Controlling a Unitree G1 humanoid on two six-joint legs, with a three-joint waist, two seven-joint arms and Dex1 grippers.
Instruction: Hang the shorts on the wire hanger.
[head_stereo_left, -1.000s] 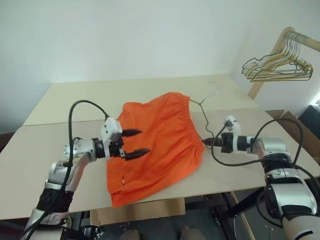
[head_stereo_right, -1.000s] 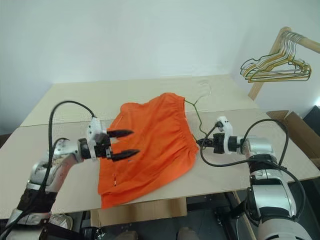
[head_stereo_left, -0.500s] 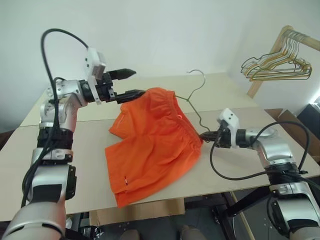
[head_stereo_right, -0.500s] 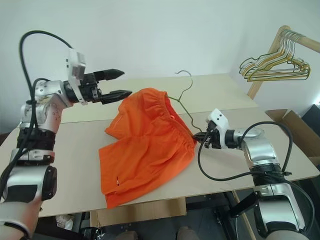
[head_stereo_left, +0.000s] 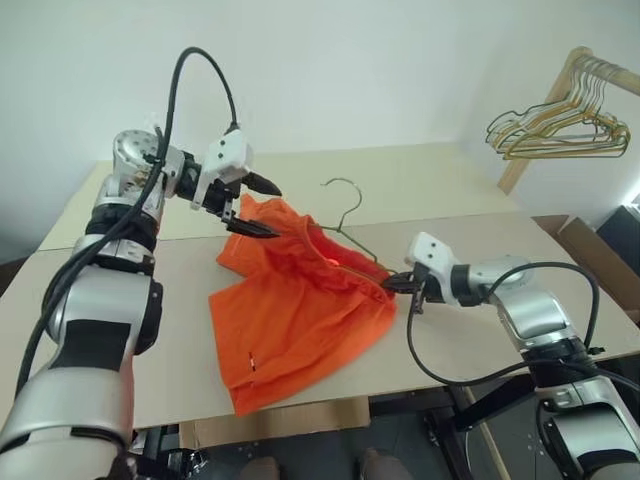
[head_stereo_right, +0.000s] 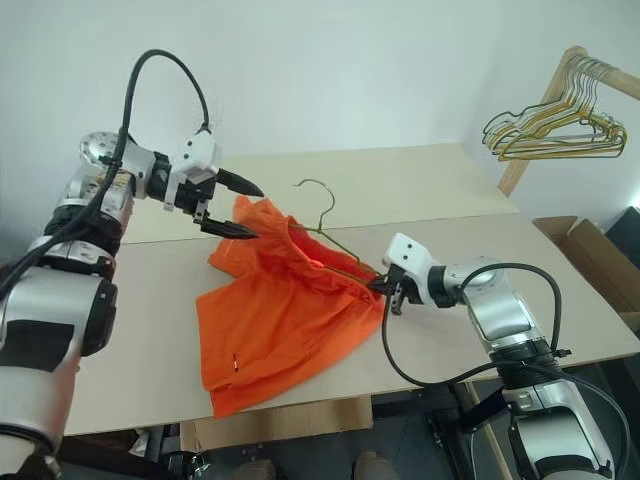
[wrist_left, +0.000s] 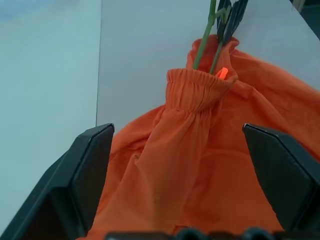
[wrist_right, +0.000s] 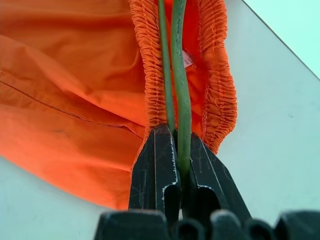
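Hanger pinned by your right end effector, waistband threaded on; left end effector spread and empty over the shorts.

Your right end effector (wrist_right: 175, 165) is clenched on the wire hanger (head_stereo_left: 345, 250) at one end, so the wire stays lifted off the tabletop (head_stereo_left: 450, 190) and its hook rises free toward the far edge. The shorts (head_stereo_left: 300, 320) lie near the middle of the tabletop, legs trailing toward the near edge, with the gathered waistband bunched around the wire where it enters the fabric. Your left end effector (head_stereo_left: 255, 205) hangs just above the far end of the shorts, fingers wide apart, gripping nothing; likely it is placed there to catch the waistband and draw it further along the wire.
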